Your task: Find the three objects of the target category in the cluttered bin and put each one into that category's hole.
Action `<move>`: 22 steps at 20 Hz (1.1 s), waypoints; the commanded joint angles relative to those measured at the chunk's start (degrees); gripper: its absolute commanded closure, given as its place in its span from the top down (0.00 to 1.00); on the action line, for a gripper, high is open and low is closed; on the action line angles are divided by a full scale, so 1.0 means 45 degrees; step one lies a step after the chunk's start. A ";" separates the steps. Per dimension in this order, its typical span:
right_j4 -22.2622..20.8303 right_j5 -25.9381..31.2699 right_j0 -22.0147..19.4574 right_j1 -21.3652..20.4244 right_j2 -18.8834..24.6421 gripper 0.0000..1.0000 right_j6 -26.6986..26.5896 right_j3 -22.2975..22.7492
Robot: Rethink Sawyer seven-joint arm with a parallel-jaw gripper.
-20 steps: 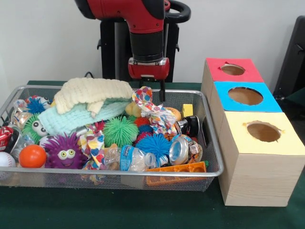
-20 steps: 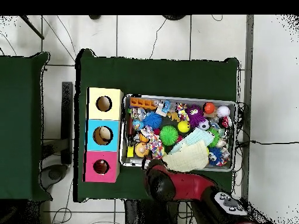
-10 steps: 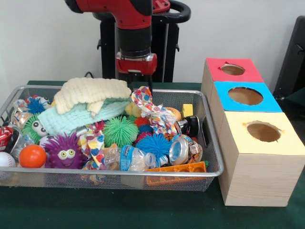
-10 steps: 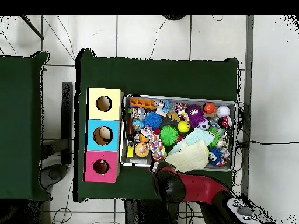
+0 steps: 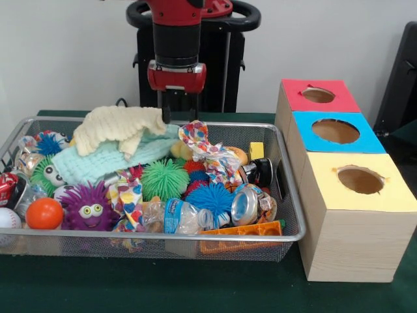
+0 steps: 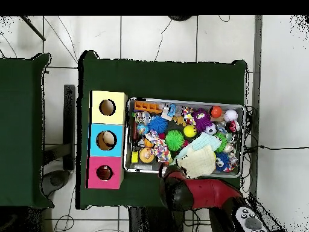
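Note:
The silver wire mesh bin [image 5: 287, 195] is packed with clutter; it also shows in the overhead view [image 6: 184, 101]. A yellow plush [image 5: 183, 150] peeks out behind the patterned cloth, and a tan-orange plush [image 5: 238, 154] lies beside the black can; the rest of both is hidden. No striped tiger shows. My gripper [image 5: 180, 109] hangs at the bin's far rim, at the right end of the cream knitted cloth [image 5: 117, 125], open and empty. In the overhead view the red arm [image 6: 181, 190] covers it. The red box's hole [image 5: 318, 95] is the farthest of three; it also shows in the overhead view [image 6: 104, 173].
Blue box [image 5: 335, 131] and yellow box [image 5: 359, 180] stand beside the bin's right side. The bin holds a mint cloth [image 5: 107, 161], a green spiky ball [image 5: 164, 178], a purple spiky ball [image 5: 89, 207], an orange ball [image 5: 44, 213], a crushed bottle [image 5: 186, 217] and a patterned cloth [image 5: 210, 151].
The arm has swung left along the bin's far rim in the front view, from above the patterned cloth to the cream cloth's right end. The cream cloth's right end has moved left too.

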 commanded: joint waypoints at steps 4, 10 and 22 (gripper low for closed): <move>-0.2321 -0.2960 0.0665 0.0507 -0.0943 1.00 0.0113 -0.2315; -0.1826 -0.5496 0.0572 0.2485 -0.2659 1.00 0.0756 -0.2605; 0.0390 0.0257 0.1026 0.4099 -0.4793 1.00 0.0724 -0.3503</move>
